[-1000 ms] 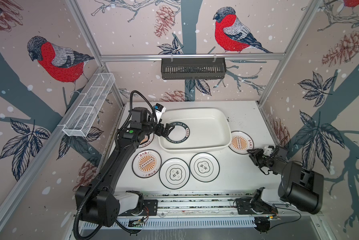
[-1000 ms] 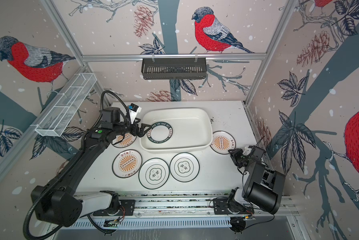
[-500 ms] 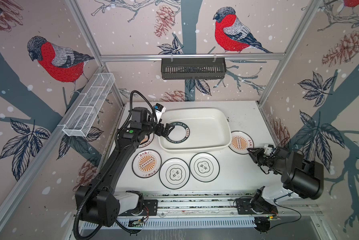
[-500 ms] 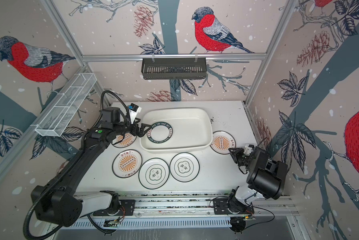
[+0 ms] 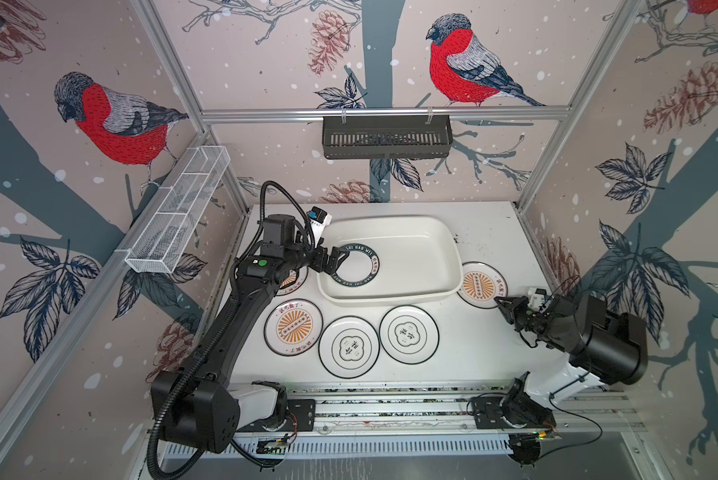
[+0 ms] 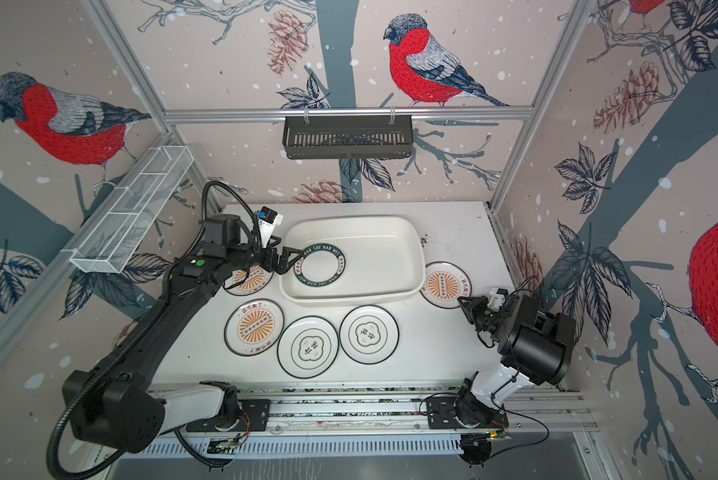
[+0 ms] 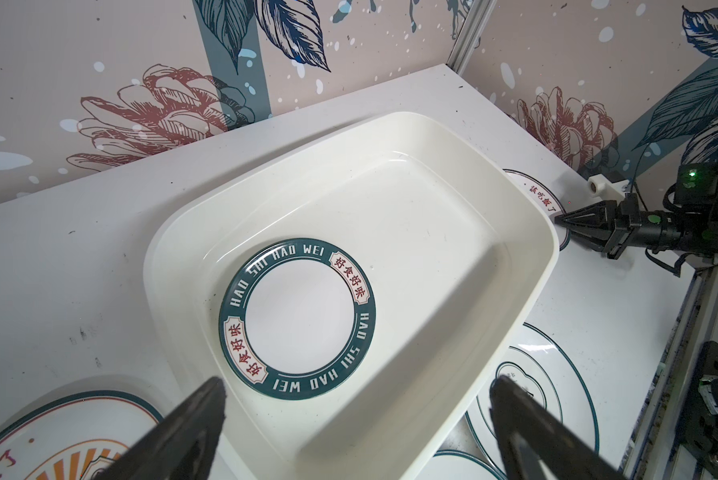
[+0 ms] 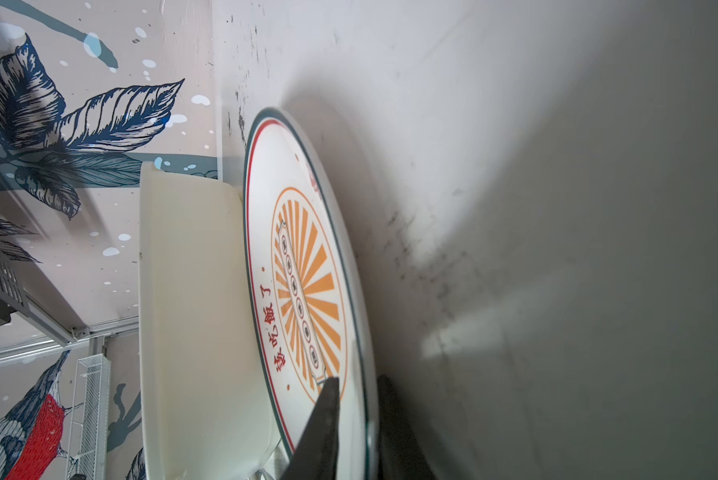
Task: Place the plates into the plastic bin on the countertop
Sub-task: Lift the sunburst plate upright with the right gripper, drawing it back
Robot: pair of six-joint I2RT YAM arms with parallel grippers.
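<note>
The cream plastic bin [image 5: 432, 232] [image 6: 390, 237] [image 7: 432, 208] holds one plate with a dark lettered ring [image 5: 355, 266] [image 7: 297, 318]. My left gripper [image 5: 335, 262] [image 7: 357, 384] hovers open over the bin's left end, holding nothing. An orange sunburst plate [image 5: 480, 284] [image 8: 303, 282] lies on the countertop [image 5: 473, 353] against the bin's right side. My right gripper [image 5: 499, 300] [image 8: 355, 380] pinches its near rim, one finger on its face and one beneath. In front of the bin lie another sunburst plate [image 5: 293, 327] and two quatrefoil plates [image 5: 349, 347] [image 5: 408, 334].
A further sunburst plate [image 5: 295, 280] is partly hidden under the left arm. A black slotted basket [image 5: 386, 137] hangs on the back wall and a white wire mesh basket [image 5: 178, 212] on the left wall. The arms' rail [image 5: 390, 403] runs along the front edge.
The right gripper has stayed at the sunburst plate's rim and its jaws have narrowed around it. The left arm and the other plates have not moved.
</note>
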